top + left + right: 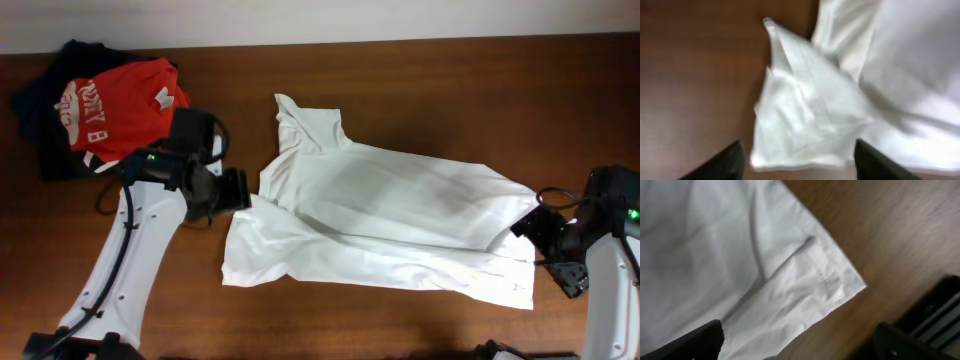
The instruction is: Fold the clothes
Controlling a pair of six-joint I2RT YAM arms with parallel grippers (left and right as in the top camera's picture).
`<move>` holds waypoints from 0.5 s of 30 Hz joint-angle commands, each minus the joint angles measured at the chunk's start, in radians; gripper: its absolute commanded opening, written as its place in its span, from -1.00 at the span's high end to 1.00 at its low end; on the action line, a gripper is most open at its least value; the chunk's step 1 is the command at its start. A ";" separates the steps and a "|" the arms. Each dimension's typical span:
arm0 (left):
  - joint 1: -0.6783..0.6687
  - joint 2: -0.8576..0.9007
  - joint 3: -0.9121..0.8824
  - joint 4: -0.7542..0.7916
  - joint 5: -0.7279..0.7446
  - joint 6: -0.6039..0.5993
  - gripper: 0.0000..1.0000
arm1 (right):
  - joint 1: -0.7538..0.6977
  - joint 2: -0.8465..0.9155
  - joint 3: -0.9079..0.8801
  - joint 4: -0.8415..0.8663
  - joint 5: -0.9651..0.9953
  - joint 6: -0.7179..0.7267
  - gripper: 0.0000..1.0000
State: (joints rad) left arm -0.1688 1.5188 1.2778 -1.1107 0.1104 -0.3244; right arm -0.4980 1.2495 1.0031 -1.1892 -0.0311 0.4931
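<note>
Position: the white garment lies across the middle of the table, between the two arms, with one layer set slantwise over another and a loose flap pointing toward the far edge; the red T-shirt and the dark garments sit in the far left corner, well apart from it.

Left gripper: fingers spread, nothing pinched; it stands just beside the garment's left edge, where the left wrist view shows the cloth bunched and creased.

Right gripper: fingers spread wide, nothing pinched; it stands at the right hem, whose corner lies flat and square in the right wrist view.

Assessment: the fold appears only partly made; the edges do not line up, and the left end is the weaker side.

Recommendation: take fresh holds at both ends; on the left, catch every layer of the bunched edge — not the top one alone; lift both ends together and evenly, carry them over in parallel, and lay them down without dragging the lower layer; risk — thin cloth slipping from a shallow pinch.
</note>
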 commanded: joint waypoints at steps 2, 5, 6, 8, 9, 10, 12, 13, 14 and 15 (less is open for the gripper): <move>-0.080 0.010 -0.087 -0.079 0.077 0.030 0.51 | -0.005 0.003 -0.006 -0.037 -0.108 -0.030 -0.97; -0.098 0.011 -0.163 -0.040 0.078 0.029 0.87 | -0.005 0.003 -0.006 -0.045 -0.109 -0.034 -0.97; -0.098 0.011 -0.181 -0.024 0.078 0.029 0.97 | -0.005 0.003 -0.006 -0.049 -0.109 -0.043 -0.97; -0.097 0.013 -0.217 0.011 0.078 0.024 0.99 | -0.005 0.003 -0.006 -0.056 -0.121 -0.068 -0.98; -0.097 0.016 -0.236 0.030 0.078 0.021 0.99 | -0.005 0.003 -0.006 -0.060 -0.124 -0.071 -0.97; -0.097 0.019 -0.254 0.054 0.077 0.009 0.99 | -0.005 0.003 -0.006 -0.064 -0.124 -0.071 -0.97; -0.097 0.029 -0.289 0.116 0.077 -0.001 0.99 | -0.005 0.003 -0.006 -0.070 -0.124 -0.075 -0.98; -0.097 0.039 -0.306 0.147 0.077 -0.001 0.99 | -0.005 0.003 -0.006 -0.072 -0.124 -0.075 -0.98; -0.097 0.053 -0.320 0.170 0.078 -0.008 0.99 | -0.005 0.003 -0.006 -0.075 -0.124 -0.076 -0.98; -0.097 0.082 -0.332 0.193 0.077 -0.016 0.99 | -0.005 0.003 -0.006 -0.079 -0.124 -0.081 -0.98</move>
State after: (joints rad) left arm -0.2672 1.5471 0.9798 -0.9516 0.1768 -0.3153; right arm -0.4980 1.2503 1.0019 -1.2598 -0.1421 0.4316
